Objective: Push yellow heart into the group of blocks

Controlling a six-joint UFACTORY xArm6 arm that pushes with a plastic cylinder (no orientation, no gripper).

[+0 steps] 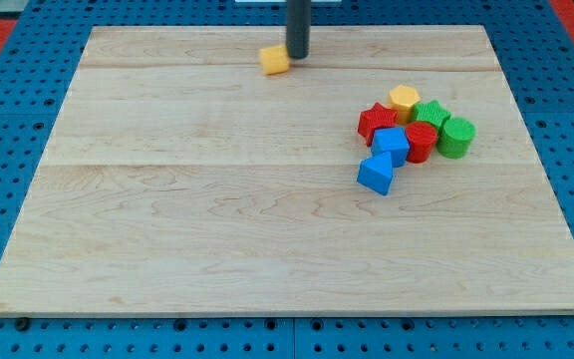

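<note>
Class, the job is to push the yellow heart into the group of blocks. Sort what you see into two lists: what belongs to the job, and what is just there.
Belongs to the job:
yellow heart
my tip, at the heart's right
group of blocks, at the view's right

Just there:
wooden board
blue pegboard around it

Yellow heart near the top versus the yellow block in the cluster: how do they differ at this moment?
The yellow heart sits alone near the view's top edge, while the yellow block sits at the top of the group on the view's right. My tip is right beside the yellow heart, on its right; the yellow block is far from it, crowded by the red star and the green block. Both share a yellow-orange colour.
</note>
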